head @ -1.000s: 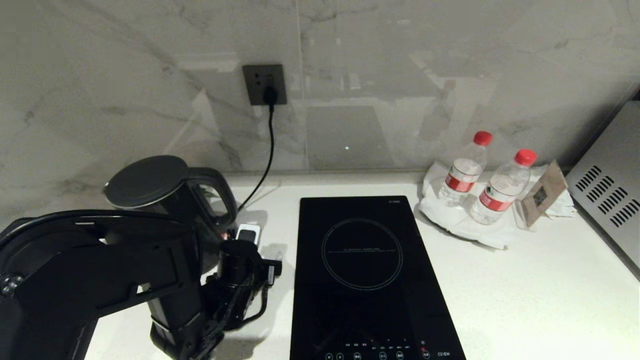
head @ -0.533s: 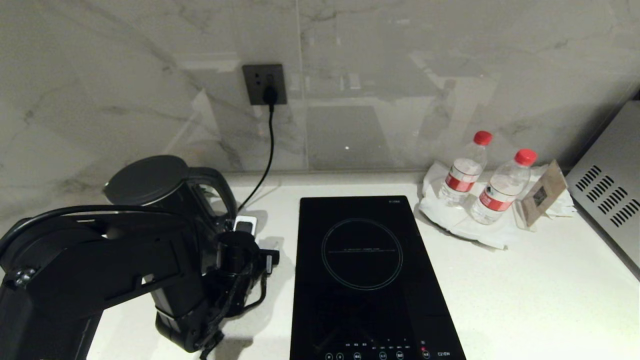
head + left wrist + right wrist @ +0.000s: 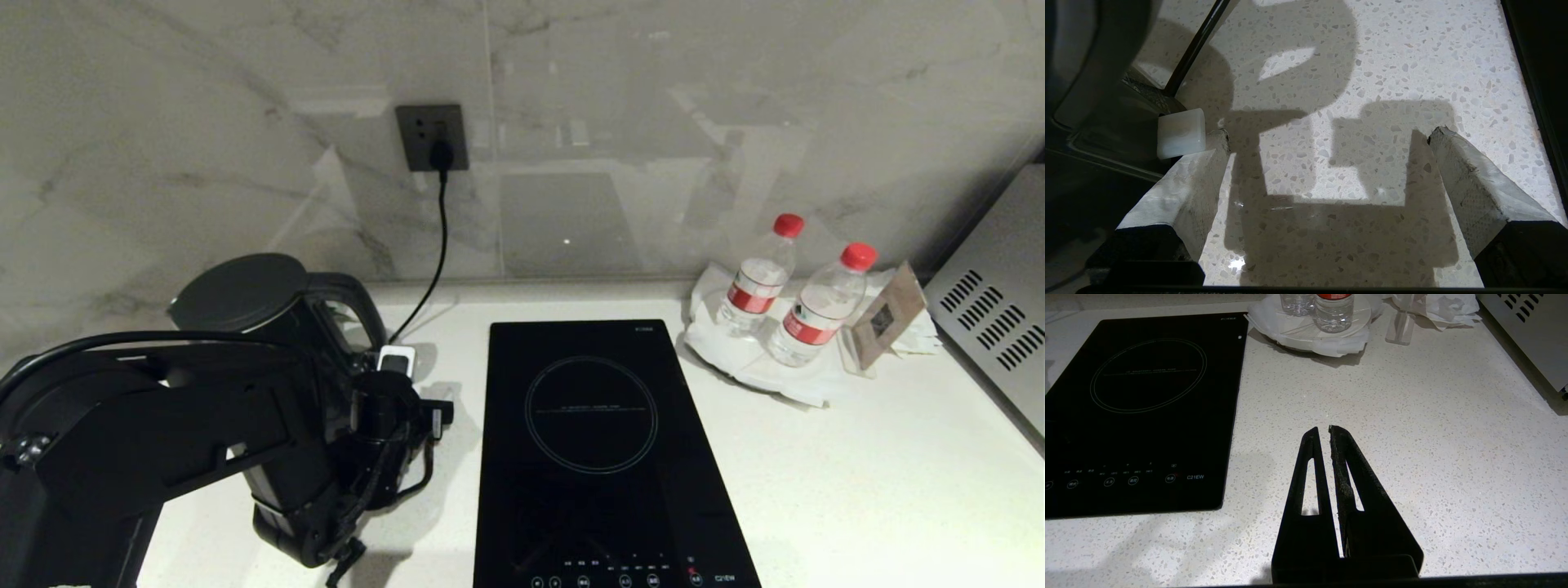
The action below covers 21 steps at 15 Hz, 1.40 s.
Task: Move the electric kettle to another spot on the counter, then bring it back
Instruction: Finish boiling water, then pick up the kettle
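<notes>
Marble-veined wall tiles fill the upper half of the head view, with a dark wall socket [image 3: 432, 137] and a black cord [image 3: 433, 261] hanging from it down to the counter [image 3: 857, 482], white and finely speckled. At the left of the frame stands the electric kettle [image 3: 261, 314], upright, its flat lid showing and its loop handle turned toward the centre. My left gripper [image 3: 1327, 139] sits just beside that handle at lower left, fingers spread wide with nothing between them, only bare stone; a small white block [image 3: 1180, 132] lies at the tip of one finger, touching it or nearly so. My right gripper [image 3: 1327, 430] hangs over open counter to the right of the induction hob [image 3: 600, 457], fingers pressed together and empty. Two water bottles [image 3: 788, 298] stand on white paper at the upper right of the counter, next to a metal appliance [image 3: 992, 306].
</notes>
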{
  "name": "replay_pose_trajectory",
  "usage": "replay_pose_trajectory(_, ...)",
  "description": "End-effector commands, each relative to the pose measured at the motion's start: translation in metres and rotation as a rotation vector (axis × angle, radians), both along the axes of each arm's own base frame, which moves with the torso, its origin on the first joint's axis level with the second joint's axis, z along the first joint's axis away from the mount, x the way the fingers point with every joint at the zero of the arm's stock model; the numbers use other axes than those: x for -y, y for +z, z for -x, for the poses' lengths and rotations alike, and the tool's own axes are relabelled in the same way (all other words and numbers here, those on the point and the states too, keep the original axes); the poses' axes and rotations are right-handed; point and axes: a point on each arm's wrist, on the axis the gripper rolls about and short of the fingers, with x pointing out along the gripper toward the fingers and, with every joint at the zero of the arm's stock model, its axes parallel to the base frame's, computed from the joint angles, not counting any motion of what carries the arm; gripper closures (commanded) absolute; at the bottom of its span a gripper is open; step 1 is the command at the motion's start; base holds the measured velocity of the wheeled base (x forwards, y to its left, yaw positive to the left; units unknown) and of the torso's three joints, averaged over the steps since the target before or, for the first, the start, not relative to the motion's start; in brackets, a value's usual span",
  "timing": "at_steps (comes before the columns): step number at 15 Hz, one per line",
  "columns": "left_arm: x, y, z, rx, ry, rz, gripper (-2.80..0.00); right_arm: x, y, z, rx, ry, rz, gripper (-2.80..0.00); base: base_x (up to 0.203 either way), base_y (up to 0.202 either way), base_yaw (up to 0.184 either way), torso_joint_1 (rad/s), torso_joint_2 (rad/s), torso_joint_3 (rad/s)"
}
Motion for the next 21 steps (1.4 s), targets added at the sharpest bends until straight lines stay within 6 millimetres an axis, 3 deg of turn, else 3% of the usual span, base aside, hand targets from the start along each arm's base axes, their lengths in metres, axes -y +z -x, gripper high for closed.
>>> replay_pose_trajectory(1,0.0,0.002,0.001,0.008,0.005,0.004,-2.8,0.0,0.0,0.0,-0.001,0.0,0.001,0.0,0.0,0.0,0.0,0.0,0.0,0.0)
replay_pose_trajectory(4,0.0,-0.002,0.01,-0.02,-0.007,-0.003,-2.8,0.0,0.0,0.0,-0.001,0.0,0.001,0.0,0.0,0.0,0.0,0.0,0.0,0.0)
replay_pose_trajectory(8,0.002,0.013,0.042,-0.037,-0.051,-0.005,-2.8,0.0,0.0,0.0,-0.001,0.0,0.001,0.0,0.0,0.0,0.0,0.0,0.0,0.0)
replay_pose_trajectory(14,0.006,0.059,0.075,0.052,-0.11,0.057,-2.8,0.0,0.0,0.0,-0.001,0.0,0.001,0.0,0.0,0.0,0.0,0.0,0.0,0.0)
replay_pose_trajectory(21,0.006,0.086,0.07,0.143,-0.102,0.095,-2.8,0.0,0.0,0.0,-0.001,0.0,0.001,0.0,0.0,0.0,0.0,0.0,0.0,0.0)
